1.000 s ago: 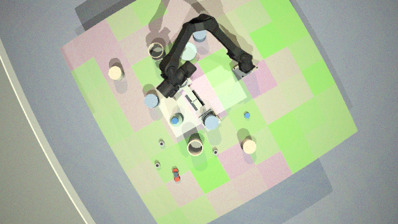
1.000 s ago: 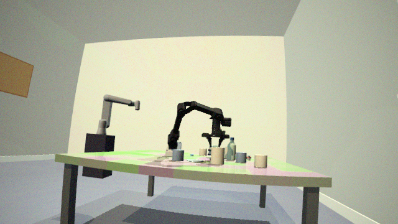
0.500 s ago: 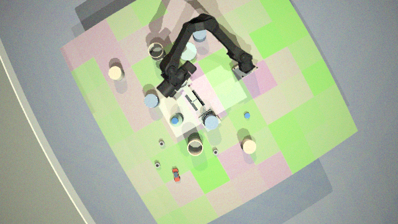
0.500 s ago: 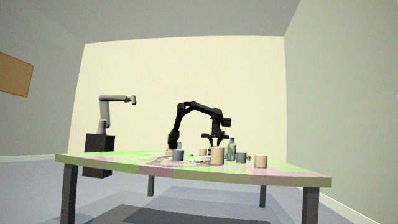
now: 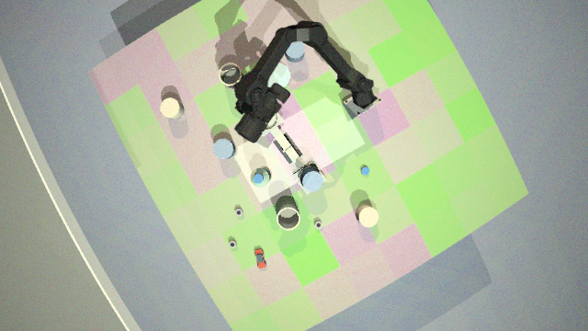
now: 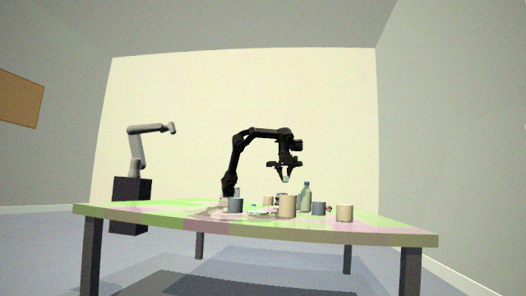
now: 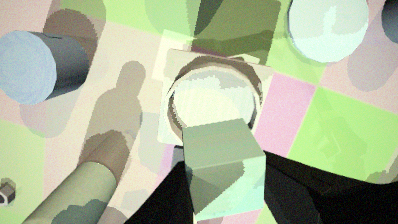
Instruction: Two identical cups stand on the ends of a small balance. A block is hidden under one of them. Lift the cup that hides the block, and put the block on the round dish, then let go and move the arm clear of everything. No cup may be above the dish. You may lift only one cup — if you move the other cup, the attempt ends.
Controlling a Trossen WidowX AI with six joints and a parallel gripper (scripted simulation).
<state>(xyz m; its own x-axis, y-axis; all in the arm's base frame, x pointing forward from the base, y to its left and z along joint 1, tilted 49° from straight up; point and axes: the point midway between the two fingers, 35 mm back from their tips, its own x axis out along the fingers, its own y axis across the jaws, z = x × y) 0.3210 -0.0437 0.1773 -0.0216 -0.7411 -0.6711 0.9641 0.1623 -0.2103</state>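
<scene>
My gripper (image 6: 285, 178) (image 7: 218, 163) is shut on a pale green block (image 6: 285, 179) (image 7: 223, 145). It holds the block in the air, above the table objects; the arm hides it in the top view. The wrist view shows the balance's bare end pan (image 7: 200, 102) below and beyond the block. A blue cup (image 5: 312, 181) stands on the other end of the white balance (image 5: 288, 148). Another blue cup (image 5: 295, 51) (image 6: 235, 205) stands on the table beside the pale round dish (image 5: 281, 75) (image 6: 258, 212) (image 7: 327, 30). No cup is above the dish.
A green bottle (image 5: 258, 177) (image 6: 306, 199) (image 7: 75, 200) stands near the balance. A blue cylinder (image 5: 223, 148) (image 6: 319, 208) (image 7: 27, 67) is left of it. Open beige cups (image 5: 230, 74) (image 5: 288, 225), beige cylinders (image 5: 171, 108) (image 5: 367, 216), a toy car (image 5: 260, 258) and small nuts (image 5: 238, 211) stand around.
</scene>
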